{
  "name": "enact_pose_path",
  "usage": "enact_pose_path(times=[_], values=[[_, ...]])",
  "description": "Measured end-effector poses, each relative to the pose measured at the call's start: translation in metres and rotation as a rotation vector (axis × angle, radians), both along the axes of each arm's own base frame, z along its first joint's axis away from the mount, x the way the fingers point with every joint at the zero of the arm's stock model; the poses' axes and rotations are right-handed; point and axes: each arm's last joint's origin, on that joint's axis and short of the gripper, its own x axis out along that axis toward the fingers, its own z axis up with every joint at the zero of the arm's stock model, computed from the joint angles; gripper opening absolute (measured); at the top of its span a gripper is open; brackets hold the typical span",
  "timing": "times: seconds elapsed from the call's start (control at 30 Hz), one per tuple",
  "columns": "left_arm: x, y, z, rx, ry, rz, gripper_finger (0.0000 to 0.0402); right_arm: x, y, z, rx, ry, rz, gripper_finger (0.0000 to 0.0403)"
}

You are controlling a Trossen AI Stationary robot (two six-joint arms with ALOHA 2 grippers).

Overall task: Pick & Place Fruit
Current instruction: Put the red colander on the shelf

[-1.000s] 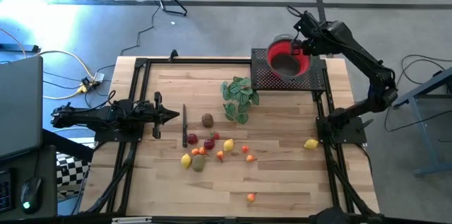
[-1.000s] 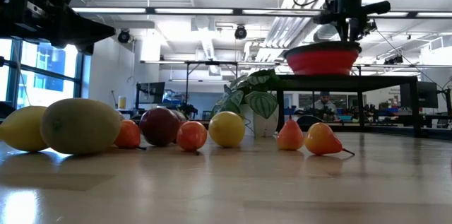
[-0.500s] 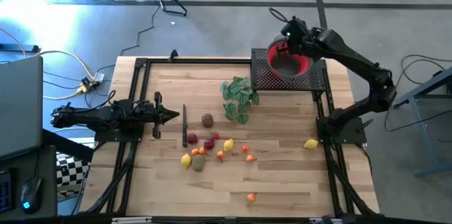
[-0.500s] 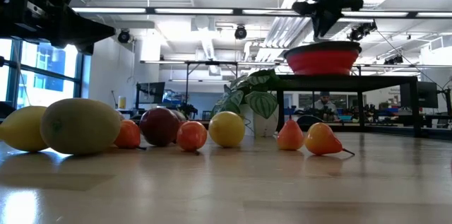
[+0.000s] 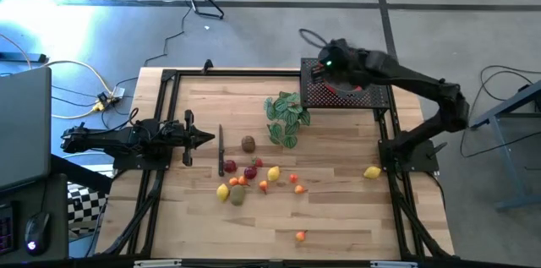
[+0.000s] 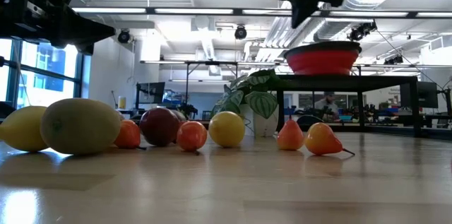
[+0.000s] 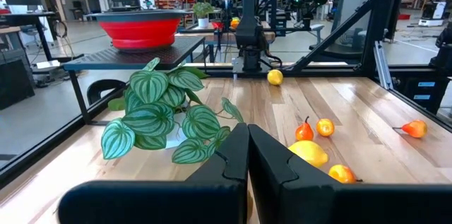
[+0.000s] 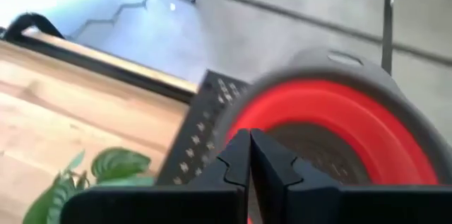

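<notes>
The left gripper (image 5: 205,139) lies parked at the worktop's (image 5: 338,217) left edge, fingers (image 7: 247,157) pressed together and holding nothing. Across the middle of the worktop the fruit (image 5: 254,179) sits scattered: a cluster of lemons, red and orange pieces near the centre, one orange piece alone by the front edge, one lemon (image 5: 372,172) near the right edge. The leafy sprig (image 5: 286,116) lies toward the back.

At the back right corner the change is plain. A second ago the right gripper (image 5: 321,67) hung over the red bowl (image 5: 359,89) on its black stand; now it has swung left over the bowl's left rim, and its fingers (image 8: 247,160) have come together, empty. I take that as the bowl let go on the stand and the arm moving away, with the fruit not yet moved.

The low view shows the gripper well above the bowl's rim, which the overhead view cannot. The right wrist view shows a dark inside of the bowl, too blurred to tell what lies in it. The left wrist view shows the bowl from the side only.
</notes>
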Motion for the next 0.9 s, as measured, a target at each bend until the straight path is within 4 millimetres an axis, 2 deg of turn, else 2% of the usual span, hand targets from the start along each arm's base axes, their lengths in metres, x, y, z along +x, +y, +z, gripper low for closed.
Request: enact_pose_path(times=[0.2,0.37,0.57,0.73,0.9], values=[[0.000,0.000,0.000,-0.011,-0.002,0.000,0.0000,0.047,0.013,-0.030,-0.076,0.029,0.008,0.0003],[0.000,0.000,0.000,-0.011,-0.002,0.000,0.0000,0.079,0.013,-0.059,-0.129,0.035,-0.007,0.0003],[0.000,0.000,0.000,-0.011,-0.002,0.000,0.0000,0.103,0.002,-0.089,-0.172,0.006,-0.087,0.0003],[0.000,0.000,0.000,-0.011,-0.003,0.000,0.0000,0.123,-0.013,-0.106,-0.181,-0.004,-0.011,0.0003],[0.000,0.000,0.000,-0.012,-0.002,0.000,0.0000,0.125,-0.025,-0.112,-0.257,0.058,-0.046,0.0003]])
